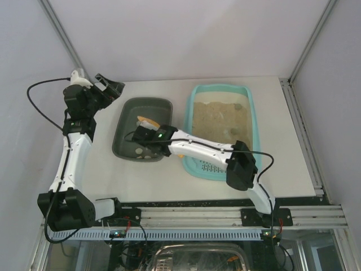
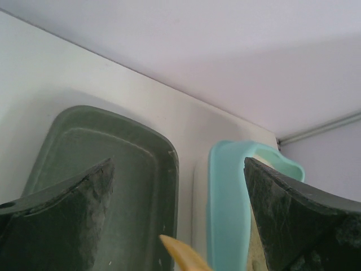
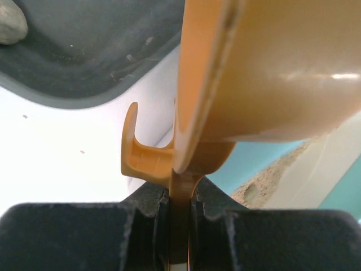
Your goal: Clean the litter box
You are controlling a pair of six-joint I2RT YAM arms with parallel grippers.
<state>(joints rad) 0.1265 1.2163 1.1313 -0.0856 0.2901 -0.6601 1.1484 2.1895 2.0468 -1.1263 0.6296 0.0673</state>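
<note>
The light-turquoise litter box [image 1: 255,121] lies right of centre, with beige litter [image 1: 217,116] and a slotted grate [image 1: 210,166] at its near end. Two dark clumps [image 1: 232,131] sit in the litter. My right gripper [image 1: 148,135] is shut on the handle of an orange scoop [image 1: 148,122] and holds it over the dark grey-green tray [image 1: 121,121]. In the right wrist view the gripper [image 3: 179,197] clamps the scoop [image 3: 254,73]. My left gripper [image 1: 110,87] is open and empty, raised at the far left; its fingers [image 2: 67,226] frame both trays.
The dark tray holds a few pale clumps [image 1: 141,152], one of which shows in the right wrist view [image 3: 10,22]. A strip of white table [image 1: 179,121] separates the two trays. The enclosure's walls and frame rails [image 1: 307,130] border the table.
</note>
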